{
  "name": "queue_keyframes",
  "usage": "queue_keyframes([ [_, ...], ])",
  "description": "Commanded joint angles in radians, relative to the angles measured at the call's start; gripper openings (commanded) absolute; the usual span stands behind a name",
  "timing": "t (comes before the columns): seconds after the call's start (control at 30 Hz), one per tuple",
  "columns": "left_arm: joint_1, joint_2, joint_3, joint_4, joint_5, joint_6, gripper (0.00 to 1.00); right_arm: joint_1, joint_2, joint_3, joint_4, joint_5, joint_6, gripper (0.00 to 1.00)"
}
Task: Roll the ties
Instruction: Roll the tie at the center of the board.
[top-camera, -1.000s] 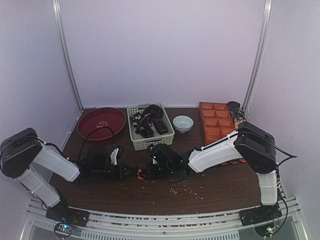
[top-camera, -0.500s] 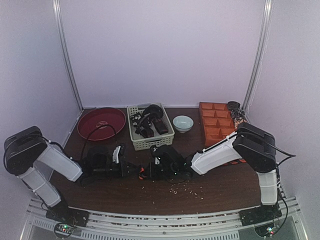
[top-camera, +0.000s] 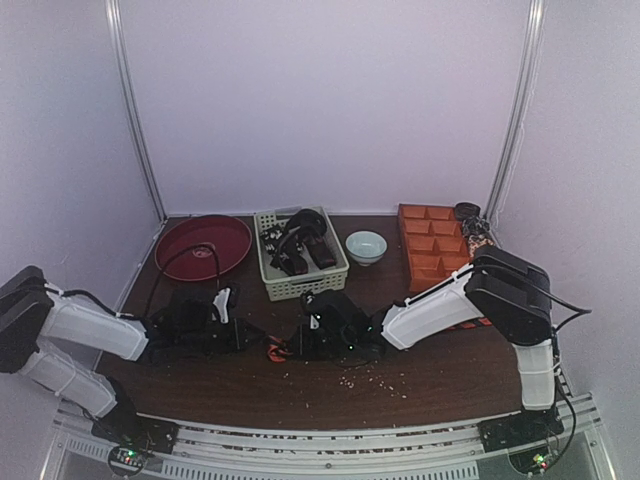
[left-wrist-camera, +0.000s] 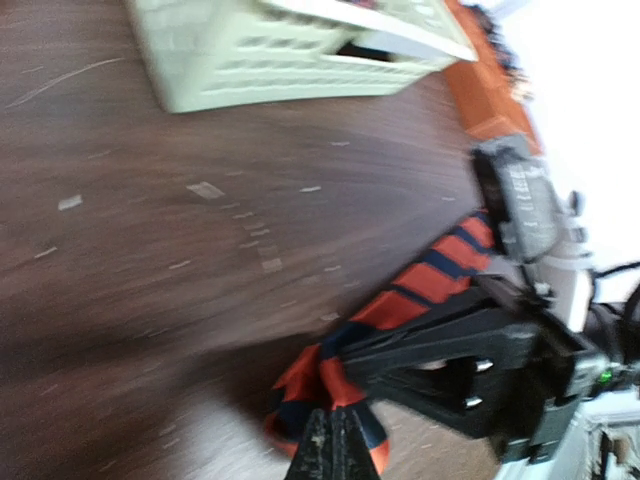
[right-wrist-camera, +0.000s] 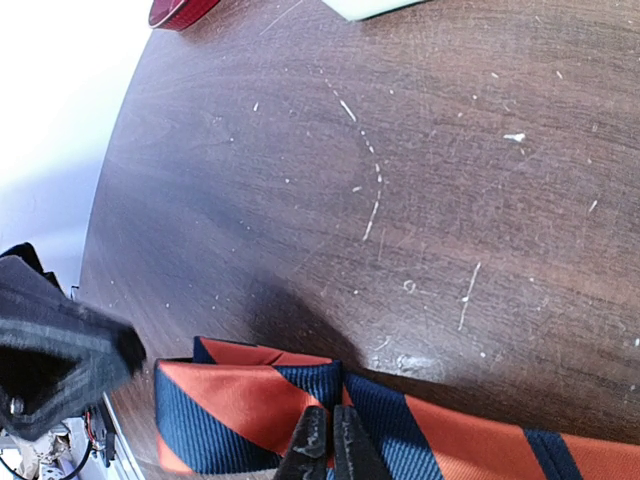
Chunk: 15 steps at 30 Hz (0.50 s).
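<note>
Here right pincer (right-wrist-camera: 326, 446) grips striped tie (right-wrist-camera: 235, 400); basket (top-camera: 266, 272) holds ties (top-camera: 300, 246).

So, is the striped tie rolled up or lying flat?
Barely begun: the striped tie has only its end folded over itself, pinched by the right gripper; the rest stretches out unrolled. No coil shows.

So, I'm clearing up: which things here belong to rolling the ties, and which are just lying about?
In the job: striped tie, dark ties in the basket, left gripper, right gripper.
Lying about: red plate, pale bowl, orange tray, crumbs.
</note>
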<state>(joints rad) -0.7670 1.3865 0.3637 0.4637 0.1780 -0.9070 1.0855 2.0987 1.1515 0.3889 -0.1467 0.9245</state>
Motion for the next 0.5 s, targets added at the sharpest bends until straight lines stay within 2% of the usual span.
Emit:
queue_keyframes([
  [0.0, -0.003, -0.092, -0.017, -0.331, -0.137, 0.006, 0.0, -0.005, 0.032, -0.01, -0.052, 0.012, 0.0, 0.06],
  [0.2, -0.035, -0.118, -0.085, -0.276, -0.074, -0.031, 0.0, -0.006, 0.037, -0.005, -0.057, 0.015, 0.001, 0.06],
  [0.47, -0.051, 0.075, -0.072, 0.047, 0.044, -0.008, 0.0, -0.006, 0.02, -0.006, -0.074, 0.025, -0.004, 0.06],
])
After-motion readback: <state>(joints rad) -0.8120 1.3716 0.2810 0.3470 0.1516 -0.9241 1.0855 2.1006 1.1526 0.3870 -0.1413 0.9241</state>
